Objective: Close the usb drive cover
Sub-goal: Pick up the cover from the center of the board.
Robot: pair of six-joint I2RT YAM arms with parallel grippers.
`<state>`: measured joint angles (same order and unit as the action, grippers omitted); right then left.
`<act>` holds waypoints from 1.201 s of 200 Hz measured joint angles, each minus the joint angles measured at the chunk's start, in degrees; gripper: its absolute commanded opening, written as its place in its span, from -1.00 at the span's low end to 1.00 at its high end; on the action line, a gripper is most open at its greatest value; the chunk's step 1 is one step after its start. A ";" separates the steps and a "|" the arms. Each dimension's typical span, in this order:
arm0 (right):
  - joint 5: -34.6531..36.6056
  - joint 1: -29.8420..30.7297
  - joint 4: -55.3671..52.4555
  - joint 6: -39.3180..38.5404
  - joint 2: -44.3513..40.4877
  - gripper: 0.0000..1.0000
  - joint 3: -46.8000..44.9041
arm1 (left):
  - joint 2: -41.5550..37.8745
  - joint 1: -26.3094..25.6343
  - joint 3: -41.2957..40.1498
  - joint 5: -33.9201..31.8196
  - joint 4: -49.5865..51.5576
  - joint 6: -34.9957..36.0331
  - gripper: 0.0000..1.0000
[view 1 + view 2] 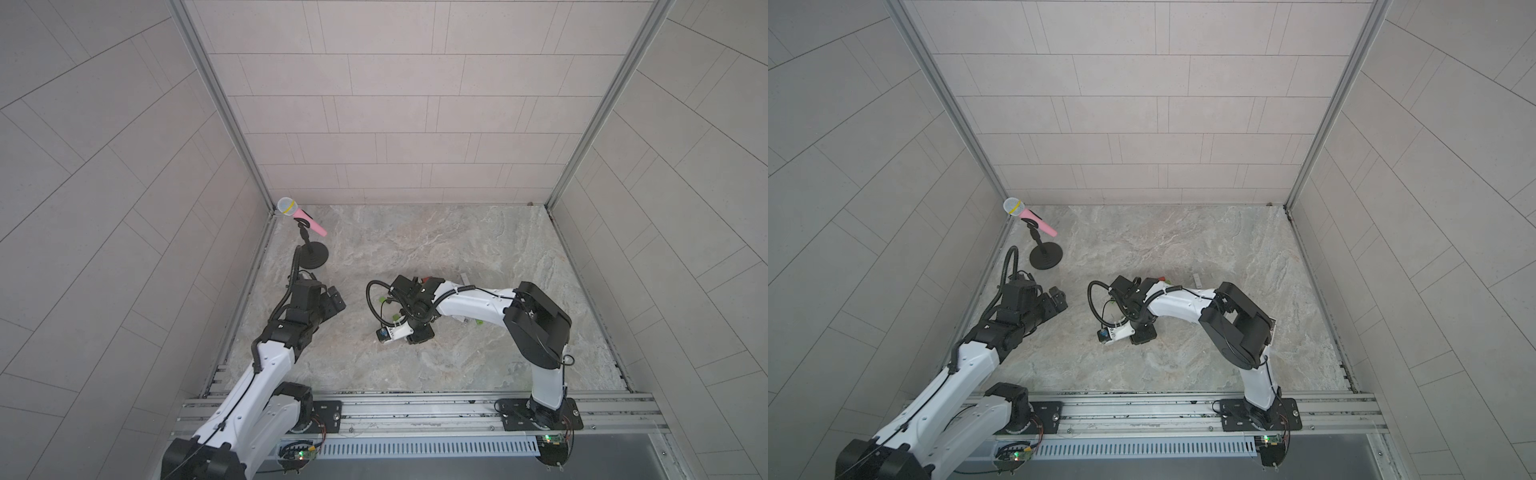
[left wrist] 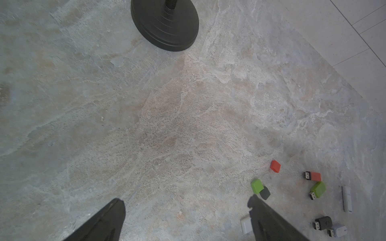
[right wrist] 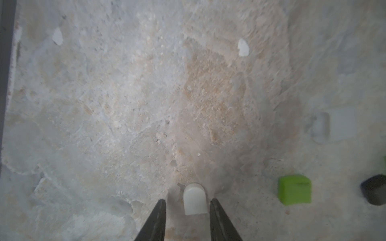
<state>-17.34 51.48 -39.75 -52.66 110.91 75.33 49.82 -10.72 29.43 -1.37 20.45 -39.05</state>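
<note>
lying flat on the mottled, stone-patterned tabletop [image 3: 125, 104], a smooth white usb cap [image 3: 195, 199] with one rounded end sits between the right gripper [image 3: 188, 199]'s dark tapered fingers, gaps on both sides. left gripper [image 2: 186, 198] hangs spread wide, holding nothing.

We see a matt, stone-patterned surface [image 2: 167, 125], a smooth white plastic cap [image 3: 195, 199], a faintly glossy green plastic cap [image 3: 294, 189] and a matt black stand base [image 2: 165, 25].
</note>
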 measured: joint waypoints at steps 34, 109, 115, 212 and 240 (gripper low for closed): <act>1.11 0.13 0.55 0.22 0.28 -0.33 -0.02 | 0.13 0.15 0.00 0.00 0.02 -0.04 1.00; 1.92 0.22 1.38 1.31 0.37 -0.47 -0.55 | 0.28 0.33 0.00 0.02 0.00 -0.13 1.00; 1.90 0.22 1.36 1.46 0.42 -0.49 -0.55 | 0.28 0.35 0.00 0.02 0.00 -0.13 1.00; 1.44 0.09 0.79 5.66 0.83 -0.70 -0.02 | 0.79 0.35 0.00 1.03 -0.11 -0.13 1.00; 1.27 -0.70 3.28 8.92 -0.83 -0.69 -2.10 | 1.29 0.37 -0.13 3.67 -1.03 -0.07 0.94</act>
<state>-16.08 50.78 -36.47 -43.75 110.08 73.23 51.11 -10.35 29.30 2.31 19.42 -39.11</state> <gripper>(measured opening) 0.185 0.989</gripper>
